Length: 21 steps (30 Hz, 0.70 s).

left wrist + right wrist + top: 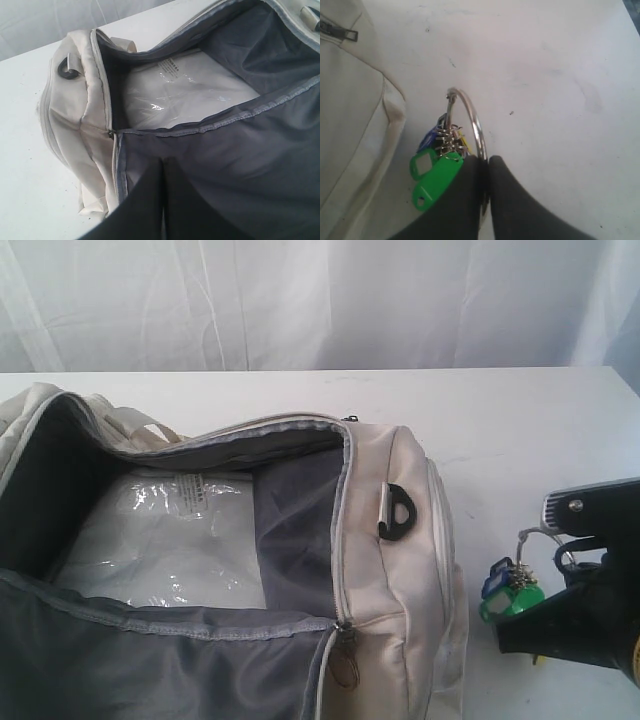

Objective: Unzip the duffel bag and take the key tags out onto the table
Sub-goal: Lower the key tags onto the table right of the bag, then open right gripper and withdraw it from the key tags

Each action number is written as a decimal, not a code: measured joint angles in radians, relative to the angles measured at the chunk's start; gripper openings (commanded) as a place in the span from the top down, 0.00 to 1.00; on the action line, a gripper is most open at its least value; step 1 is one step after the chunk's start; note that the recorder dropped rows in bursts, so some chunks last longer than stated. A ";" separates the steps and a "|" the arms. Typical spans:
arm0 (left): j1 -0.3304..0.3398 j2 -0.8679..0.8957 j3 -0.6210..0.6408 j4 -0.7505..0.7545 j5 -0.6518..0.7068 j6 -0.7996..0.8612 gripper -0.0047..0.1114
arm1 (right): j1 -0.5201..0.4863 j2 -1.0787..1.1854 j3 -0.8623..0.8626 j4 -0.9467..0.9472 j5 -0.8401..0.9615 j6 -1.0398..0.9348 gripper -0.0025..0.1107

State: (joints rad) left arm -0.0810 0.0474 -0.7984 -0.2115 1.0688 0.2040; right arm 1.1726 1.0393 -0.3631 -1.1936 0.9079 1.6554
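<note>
With the zip run open and the duffel bag (400,540) gaping, only clear plastic stuffing (170,540) shows inside. The key tags (436,172) are out, hanging just beside the bag's end over the table (520,420). Right claw (484,159) is pinching their large metal ring (476,122), likely because the ring offers an easier hold than the loose tags. Whether the tags touch the table: cannot tell. Left claw (162,200) has its fingers pressed together at the near grey lip, perhaps holding it; fabric between them not discernible. 1 step left: release.

The duffel bag (400,560) runs off the exterior view's left and bottom edges. The right gripper (487,162) hides part of the key tags (437,175). We cannot read the label (190,490) inside.
</note>
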 measured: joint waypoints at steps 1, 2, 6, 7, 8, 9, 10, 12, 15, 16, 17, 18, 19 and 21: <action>0.000 0.000 0.000 0.000 0.000 0.000 0.96 | 0.000 0.000 0.002 -0.002 0.000 0.008 0.85; 0.000 0.000 0.000 0.000 0.000 0.000 0.96 | 0.000 0.000 0.006 -0.007 -0.003 0.013 0.82; 0.000 0.000 0.000 0.000 0.000 0.000 0.96 | 0.000 0.000 0.012 -0.013 -0.013 0.025 0.67; 0.000 0.000 0.000 0.000 0.000 0.000 0.96 | 0.000 0.000 0.012 -0.013 -0.013 0.025 0.64; 0.000 0.000 0.000 0.000 0.000 0.000 0.96 | 0.000 0.000 0.012 -0.015 -0.011 0.027 0.61; 0.000 0.000 0.000 0.000 0.000 0.000 0.96 | 0.000 0.000 0.012 -0.015 -0.002 0.027 0.58; 0.000 0.000 0.000 0.000 0.000 0.000 0.96 | 0.000 0.000 0.012 -0.016 0.011 0.030 0.56; 0.000 0.000 0.000 0.000 0.000 0.000 0.96 | 0.000 0.000 0.012 -0.023 0.054 0.044 0.54; 0.000 0.000 0.000 0.000 0.000 0.000 0.96 | 0.000 0.000 0.015 -0.032 0.125 0.061 0.54; 0.000 0.000 0.000 0.000 0.000 0.000 0.96 | 0.000 0.000 0.015 -0.032 0.135 0.064 0.54; 0.000 0.000 0.000 0.000 0.000 0.000 0.96 | 0.000 -0.005 0.015 -0.032 0.137 0.066 0.54; 0.000 0.000 0.000 0.000 0.000 0.000 0.96 | 0.000 -0.013 0.015 -0.033 0.139 0.067 0.54; 0.000 0.000 0.000 0.000 0.000 0.000 0.96 | 0.000 -0.024 0.015 -0.035 0.137 0.067 0.54; 0.000 0.000 0.000 0.000 0.000 0.000 0.96 | 0.002 -0.049 0.015 -0.037 0.132 0.067 0.54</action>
State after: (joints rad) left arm -0.0810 0.0474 -0.7984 -0.2115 1.0688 0.2040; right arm 1.1748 0.9906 -0.3485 -1.2306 1.0402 1.7228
